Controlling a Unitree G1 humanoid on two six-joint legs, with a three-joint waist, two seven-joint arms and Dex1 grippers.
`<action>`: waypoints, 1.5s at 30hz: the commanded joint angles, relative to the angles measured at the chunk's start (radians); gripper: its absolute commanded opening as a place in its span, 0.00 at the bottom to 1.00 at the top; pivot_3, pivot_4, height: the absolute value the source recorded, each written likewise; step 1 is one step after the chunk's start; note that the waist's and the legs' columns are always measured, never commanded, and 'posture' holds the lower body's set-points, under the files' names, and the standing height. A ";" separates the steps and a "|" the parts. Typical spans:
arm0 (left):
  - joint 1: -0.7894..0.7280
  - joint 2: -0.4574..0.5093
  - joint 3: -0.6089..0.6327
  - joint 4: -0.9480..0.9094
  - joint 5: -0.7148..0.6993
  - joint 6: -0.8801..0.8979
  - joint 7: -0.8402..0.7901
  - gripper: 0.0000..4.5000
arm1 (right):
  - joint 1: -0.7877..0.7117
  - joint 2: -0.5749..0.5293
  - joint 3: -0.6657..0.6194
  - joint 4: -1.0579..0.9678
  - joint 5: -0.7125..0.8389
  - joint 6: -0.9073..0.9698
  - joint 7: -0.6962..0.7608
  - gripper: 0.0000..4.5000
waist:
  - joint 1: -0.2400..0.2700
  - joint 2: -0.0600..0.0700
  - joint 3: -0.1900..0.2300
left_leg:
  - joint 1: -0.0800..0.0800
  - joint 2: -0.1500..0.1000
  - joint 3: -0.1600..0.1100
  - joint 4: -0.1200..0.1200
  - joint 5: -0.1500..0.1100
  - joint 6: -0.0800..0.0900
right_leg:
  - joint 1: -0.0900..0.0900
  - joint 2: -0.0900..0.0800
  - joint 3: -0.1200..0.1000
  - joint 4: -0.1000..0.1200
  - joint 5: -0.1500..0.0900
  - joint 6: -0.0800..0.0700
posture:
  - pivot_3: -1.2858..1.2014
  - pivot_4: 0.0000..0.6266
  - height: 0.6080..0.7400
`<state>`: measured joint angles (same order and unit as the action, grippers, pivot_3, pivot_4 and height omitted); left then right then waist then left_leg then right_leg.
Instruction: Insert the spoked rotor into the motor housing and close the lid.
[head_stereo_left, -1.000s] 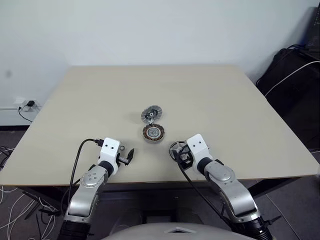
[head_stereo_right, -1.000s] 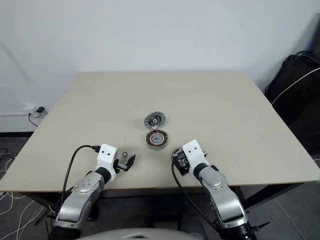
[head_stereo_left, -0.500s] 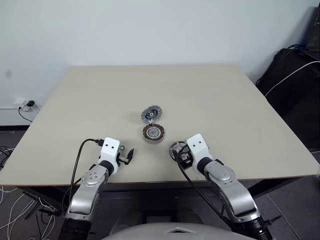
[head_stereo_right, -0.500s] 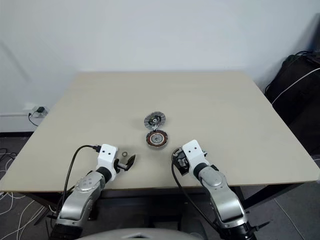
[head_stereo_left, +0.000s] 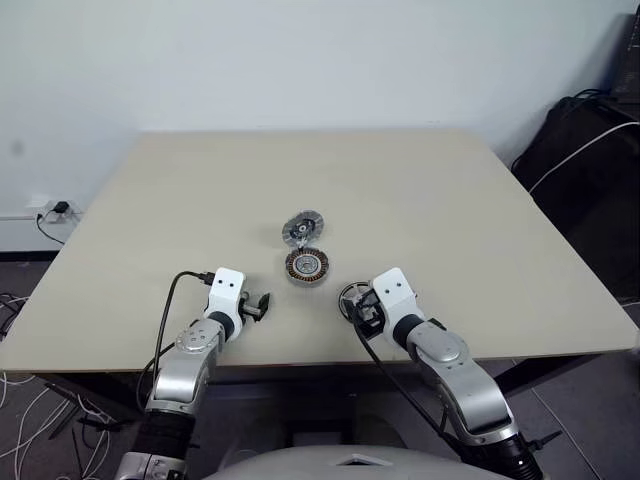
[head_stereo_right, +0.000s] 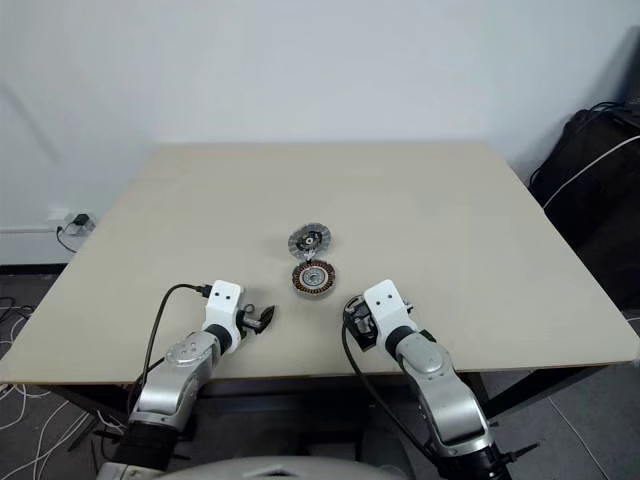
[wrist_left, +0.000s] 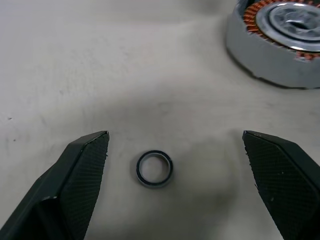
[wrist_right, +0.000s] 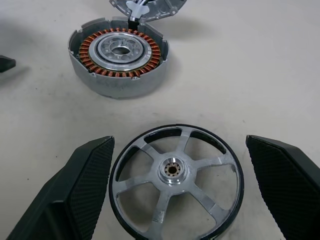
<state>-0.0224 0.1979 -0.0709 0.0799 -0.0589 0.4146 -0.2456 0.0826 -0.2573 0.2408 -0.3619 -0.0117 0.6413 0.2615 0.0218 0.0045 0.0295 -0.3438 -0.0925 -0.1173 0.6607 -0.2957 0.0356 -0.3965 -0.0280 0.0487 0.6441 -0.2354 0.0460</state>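
Lying flat btwn open right hand fingers: spoked rotor, motor housing just beyond.

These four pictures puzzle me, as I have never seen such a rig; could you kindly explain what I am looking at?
It is a humanoid robot with two arms at a table. Two pictures come from cameras in its head, looking down; the other two from a camera on each wrist. The left gripper stands open around a small ring lying on the table. The right gripper stands open around the spoked rotor, a flat silver wheel. Beyond lie the motor housing, with copper windings, and the grey lid. Nothing is held yet.
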 joint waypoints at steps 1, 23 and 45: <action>-0.028 0.000 0.009 0.012 0.003 0.013 0.003 1.00 | -0.008 0.008 -0.007 -0.029 -0.003 -0.021 -0.007 1.00 | 0.000 0.000 0.000 | 0.000 0.000 0.000 0.000 0.000 0.000 | 0.000 0.000 0.000 0.000 0.000 0.000 | 0.52 0.00 1.00; 0.019 0.012 0.014 -0.048 0.002 0.108 -0.001 0.15 | 0.001 0.020 -0.011 -0.034 -0.001 -0.020 -0.021 1.00 | -0.002 0.004 -0.005 | 0.001 0.000 0.000 0.000 0.000 0.000 | 0.001 0.000 0.000 0.000 0.000 0.000 | 0.52 0.00 1.00; -0.286 -0.136 -0.117 0.053 -0.010 -0.069 -0.082 0.15 | -0.008 0.035 -0.004 -0.025 -0.011 -0.029 -0.031 1.00 | 0.005 0.000 -0.003 | 0.000 0.000 0.000 0.001 0.004 0.001 | 0.000 0.000 0.000 0.000 0.001 0.001 | 0.52 0.00 1.00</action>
<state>-0.2756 0.0723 -0.1966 0.1103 -0.0793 0.3848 -0.3355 0.0904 -0.2283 0.2463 -0.3604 -0.0196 0.6359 0.2387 0.0264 0.0044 0.0265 -0.3441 -0.0926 -0.1174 0.6616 -0.2913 0.0373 -0.3963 -0.0277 0.0490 0.6442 -0.2347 0.0468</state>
